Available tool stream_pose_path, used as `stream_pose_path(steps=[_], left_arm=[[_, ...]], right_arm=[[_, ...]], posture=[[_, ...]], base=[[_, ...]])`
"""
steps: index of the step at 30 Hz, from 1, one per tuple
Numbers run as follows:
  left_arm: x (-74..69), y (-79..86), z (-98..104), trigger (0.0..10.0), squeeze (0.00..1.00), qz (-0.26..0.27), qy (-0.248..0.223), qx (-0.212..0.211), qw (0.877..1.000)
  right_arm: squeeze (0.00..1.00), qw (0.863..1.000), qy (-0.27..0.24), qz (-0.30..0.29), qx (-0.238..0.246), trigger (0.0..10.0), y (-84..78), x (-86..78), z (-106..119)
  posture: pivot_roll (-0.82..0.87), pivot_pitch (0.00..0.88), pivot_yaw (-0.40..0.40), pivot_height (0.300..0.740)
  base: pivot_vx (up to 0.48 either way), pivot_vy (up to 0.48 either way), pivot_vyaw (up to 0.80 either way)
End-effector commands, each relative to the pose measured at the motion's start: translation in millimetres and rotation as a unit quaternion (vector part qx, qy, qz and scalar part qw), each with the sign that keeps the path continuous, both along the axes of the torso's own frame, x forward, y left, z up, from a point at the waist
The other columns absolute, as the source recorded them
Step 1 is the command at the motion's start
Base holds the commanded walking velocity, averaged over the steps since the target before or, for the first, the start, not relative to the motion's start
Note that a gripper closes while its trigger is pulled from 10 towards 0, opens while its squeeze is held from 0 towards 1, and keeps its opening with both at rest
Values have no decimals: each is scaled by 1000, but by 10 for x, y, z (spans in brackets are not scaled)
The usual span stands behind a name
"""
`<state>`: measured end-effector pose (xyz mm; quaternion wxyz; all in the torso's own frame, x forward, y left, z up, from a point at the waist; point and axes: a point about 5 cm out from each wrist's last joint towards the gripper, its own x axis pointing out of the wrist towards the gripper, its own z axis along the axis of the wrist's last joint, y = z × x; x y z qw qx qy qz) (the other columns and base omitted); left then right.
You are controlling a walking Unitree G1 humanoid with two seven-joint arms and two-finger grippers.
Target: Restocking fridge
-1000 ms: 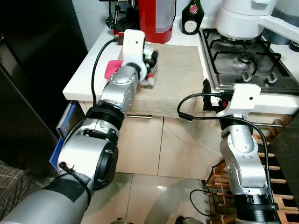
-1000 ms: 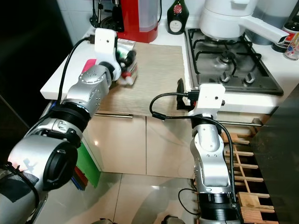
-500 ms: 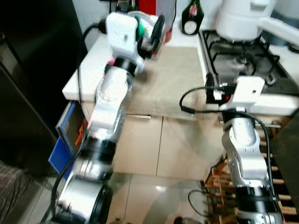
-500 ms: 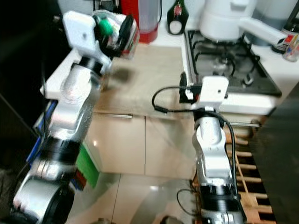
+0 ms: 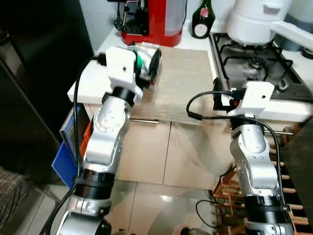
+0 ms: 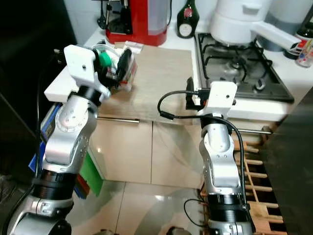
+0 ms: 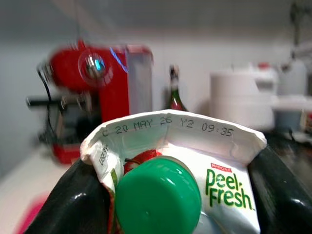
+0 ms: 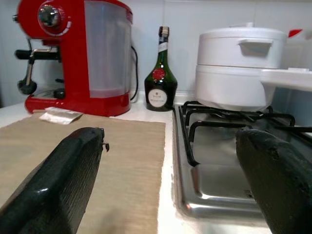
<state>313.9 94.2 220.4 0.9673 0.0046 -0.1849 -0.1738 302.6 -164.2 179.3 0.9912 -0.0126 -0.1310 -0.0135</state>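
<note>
One carton held up over the bench's left edge.
My left gripper [image 7: 165, 195] clamps a crinkled juice carton [image 7: 204, 161], round green cap [image 7: 157, 197]; my right gripper [image 8: 165, 170] hangs released by the steel stove [image 5: 254, 63].

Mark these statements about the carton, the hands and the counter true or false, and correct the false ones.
1. The left hand is shut on a carton with a green cap. True.
2. The carton stands on the worktop. False: it is held up above the beige mat.
3. The right hand holds a bottle. False: its fingers are open with nothing between them.
4. A red coffee machine stands at the back of the counter. True.
5. The dark bottle lies on its side. False: it stands upright beside the coffee machine.
</note>
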Motion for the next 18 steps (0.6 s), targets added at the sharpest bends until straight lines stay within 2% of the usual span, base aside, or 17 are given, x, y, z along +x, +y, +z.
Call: stream_pose_path(steps=[1, 7, 9, 18], left_arm=[[-89, 64, -47, 10000, 0, -2, 12, 8, 1000], [-187, 101, -29, 10000, 0, -3, 5, 12, 1000], [-154, 88, -27, 10000, 0, -4, 7, 11, 1000], [-133, 52, -78, 10000, 0, -16, 21, 15, 1000]], right_arm=[[0, 1000, 11, -7, -10, 10000, -80, -102, -53], [0, 999, 20, -31, -26, 10000, -182, -274, -145], [0, 999, 12, -26, -38, 10000, -138, -260, -118], [0, 999, 14, -14, -31, 10000, -59, -181, -107]], posture=[[-60, 0, 14, 740], [-55, 0, 7, 740], [-56, 0, 16, 740], [-62, 0, 25, 740]], base=[[0, 0, 0], [0, 0, 0], [0, 0, 0], [0, 0, 0]])
